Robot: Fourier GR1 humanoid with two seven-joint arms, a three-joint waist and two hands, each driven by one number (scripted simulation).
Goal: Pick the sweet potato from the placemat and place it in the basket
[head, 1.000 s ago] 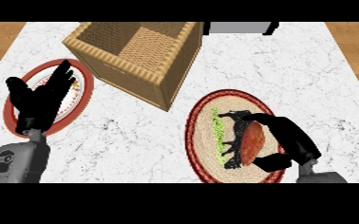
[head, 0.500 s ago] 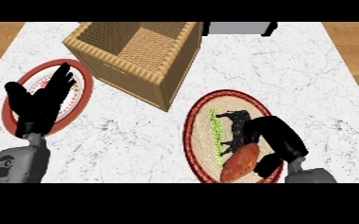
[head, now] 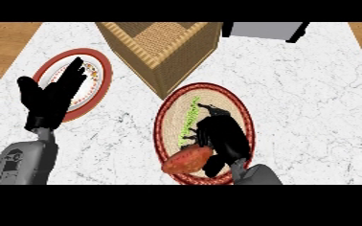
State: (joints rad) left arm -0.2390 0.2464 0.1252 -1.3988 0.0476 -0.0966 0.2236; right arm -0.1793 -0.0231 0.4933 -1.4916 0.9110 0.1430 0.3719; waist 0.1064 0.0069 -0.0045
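Your right hand (head: 222, 136) hangs over the placemat (head: 240, 107), fingers curled downward, grasping nothing you can confirm. The sweet potato (head: 186, 160) lies at its seven o'clock, long axis running two-to-eight; the basket (head: 166, 43) waits at eleven.
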